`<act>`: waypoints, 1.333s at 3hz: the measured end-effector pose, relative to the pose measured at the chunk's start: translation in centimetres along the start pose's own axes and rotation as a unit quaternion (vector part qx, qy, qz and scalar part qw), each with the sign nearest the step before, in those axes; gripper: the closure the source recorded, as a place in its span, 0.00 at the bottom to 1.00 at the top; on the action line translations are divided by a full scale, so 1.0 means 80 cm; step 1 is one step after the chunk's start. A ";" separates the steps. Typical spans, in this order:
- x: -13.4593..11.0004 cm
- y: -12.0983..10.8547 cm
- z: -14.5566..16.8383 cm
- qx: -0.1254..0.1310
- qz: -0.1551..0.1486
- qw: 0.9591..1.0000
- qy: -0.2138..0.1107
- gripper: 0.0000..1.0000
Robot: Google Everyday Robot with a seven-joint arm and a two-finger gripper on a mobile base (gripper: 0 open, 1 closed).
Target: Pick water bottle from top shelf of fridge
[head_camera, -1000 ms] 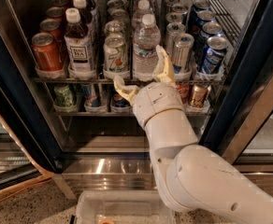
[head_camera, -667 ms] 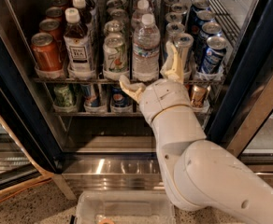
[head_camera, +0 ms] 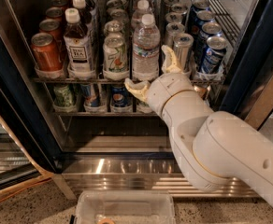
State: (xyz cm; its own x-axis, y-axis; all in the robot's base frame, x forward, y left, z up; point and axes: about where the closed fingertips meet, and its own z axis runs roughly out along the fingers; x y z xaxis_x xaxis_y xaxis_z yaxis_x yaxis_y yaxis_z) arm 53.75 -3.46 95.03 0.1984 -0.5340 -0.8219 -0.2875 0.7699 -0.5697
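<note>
The gripper (head_camera: 152, 74) is hanging wide open at the mouth of the fridge (head_camera: 15, 101), gripping nothing. One cream finger (head_camera: 170, 59) is poking up between the water bottle (head_camera: 146, 48) and a silver can (head_camera: 183, 45), while the other is sitting low by the rack edge. The water bottle is standing upright in the front row of the top shelf (head_camera: 80, 80), just beside the gripper.

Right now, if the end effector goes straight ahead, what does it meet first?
Probably the water bottle: the open end effector, at the shelf front, points at its lower half, though depth is unclear.
</note>
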 end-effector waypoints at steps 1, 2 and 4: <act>0.017 0.022 0.010 -0.041 0.036 0.998 0.019 0.31; 0.028 0.031 0.019 -0.050 0.062 0.996 0.029 0.31; 0.027 0.023 0.037 -0.004 0.066 0.998 0.013 0.34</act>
State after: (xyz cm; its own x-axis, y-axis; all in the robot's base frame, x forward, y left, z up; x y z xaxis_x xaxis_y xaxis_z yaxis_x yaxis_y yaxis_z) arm 56.42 -2.20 92.21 0.1347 -0.4374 -0.8891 -0.3165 0.8313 -0.4569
